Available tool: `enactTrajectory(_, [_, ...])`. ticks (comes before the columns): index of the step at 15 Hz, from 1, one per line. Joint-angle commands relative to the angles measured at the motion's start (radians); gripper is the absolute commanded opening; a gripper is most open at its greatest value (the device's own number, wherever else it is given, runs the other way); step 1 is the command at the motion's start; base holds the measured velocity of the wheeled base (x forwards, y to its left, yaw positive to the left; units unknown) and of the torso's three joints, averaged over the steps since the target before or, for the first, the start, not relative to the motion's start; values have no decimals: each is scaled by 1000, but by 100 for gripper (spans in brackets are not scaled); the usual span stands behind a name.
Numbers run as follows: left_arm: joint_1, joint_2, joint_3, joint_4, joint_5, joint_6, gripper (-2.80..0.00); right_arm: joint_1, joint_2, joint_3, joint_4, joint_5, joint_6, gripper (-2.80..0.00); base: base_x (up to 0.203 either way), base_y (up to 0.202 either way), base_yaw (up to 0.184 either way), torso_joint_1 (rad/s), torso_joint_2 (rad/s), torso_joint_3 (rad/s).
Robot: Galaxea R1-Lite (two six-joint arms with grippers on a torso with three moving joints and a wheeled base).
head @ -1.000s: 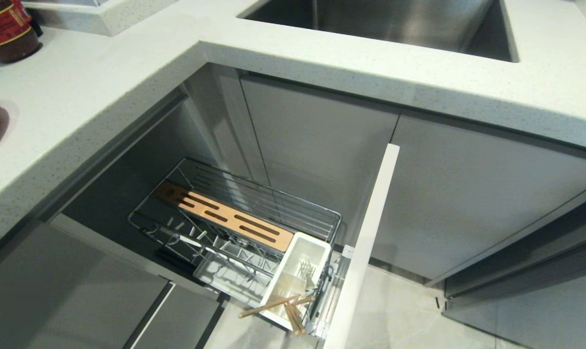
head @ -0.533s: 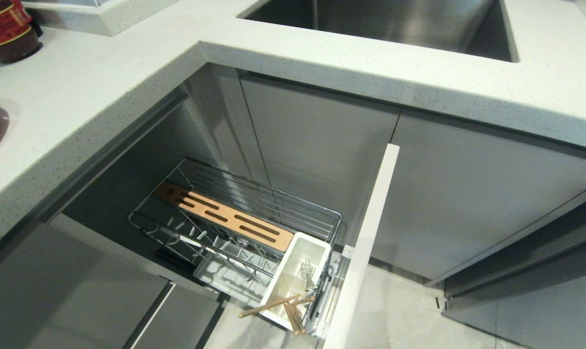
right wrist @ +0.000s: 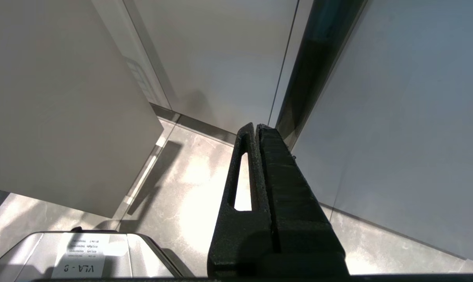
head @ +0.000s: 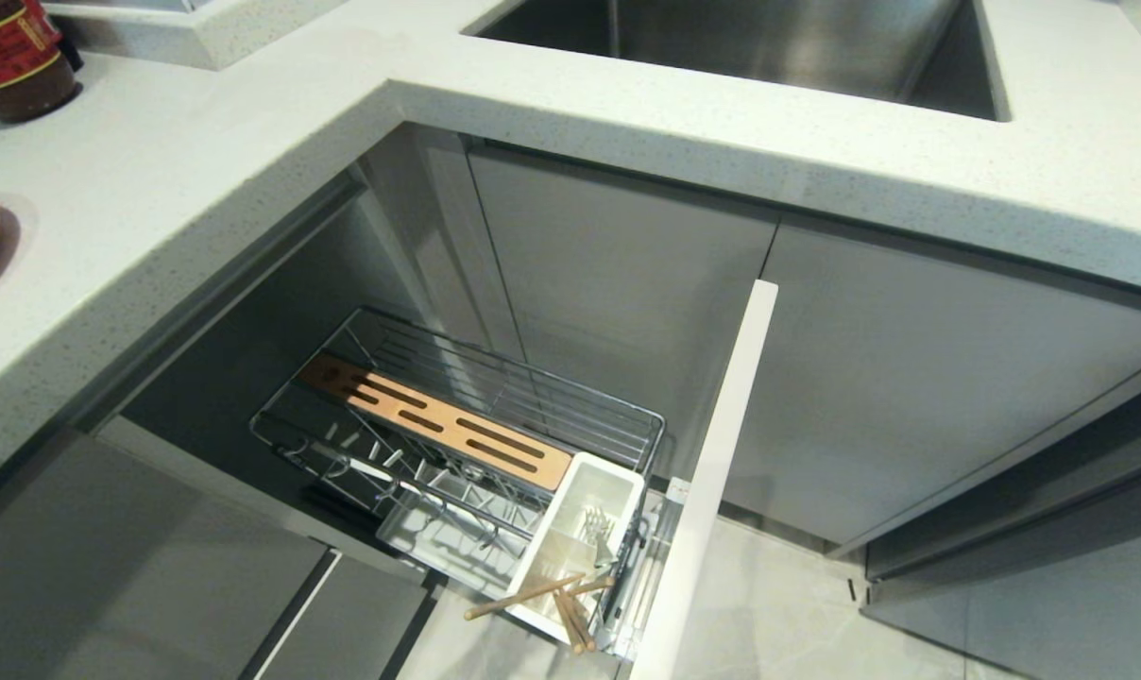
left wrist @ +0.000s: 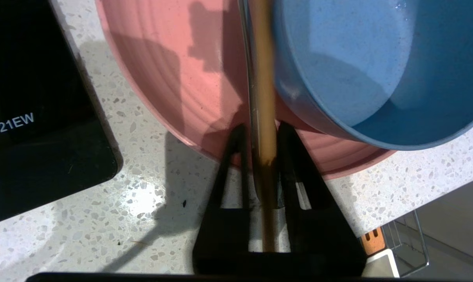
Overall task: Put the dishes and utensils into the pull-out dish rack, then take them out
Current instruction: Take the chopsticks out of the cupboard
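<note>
While astride chopstick (left wrist: 264, 98) — left gripper (left wrist: 261, 127)

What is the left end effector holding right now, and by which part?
A wooden chopstick and the spoon handle run through the left end effector, near their ends, over the pink plate; whether it grips them cannot be told.

Home kitchen, corner w/ sink.
Speckled stone countertop (head: 202, 179), steel sink (head: 750, 42), grey cabinet doors (head: 627, 283), pull-out dish rack (head: 495, 425), sauce bottle (head: 13, 57), black cooktop (left wrist: 33, 98).
</note>
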State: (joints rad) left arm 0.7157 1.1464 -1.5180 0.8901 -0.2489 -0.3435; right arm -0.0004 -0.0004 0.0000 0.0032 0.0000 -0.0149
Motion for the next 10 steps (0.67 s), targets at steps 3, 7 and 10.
enactTrajectory(3, [2,0,-14,1,0,-8,0,0,0,0,0,0,0,-280,0,0,0,0,0,0])
enactTrajectory(7, [3,-7,-37,1,3,-9,0,0,0,0,0,0,0,-280,0,0,0,0,0,0])
enactTrajectory(10, [4,-45,-59,0,6,-8,0,0,0,0,0,0,0,-280,0,0,0,0,0,0])
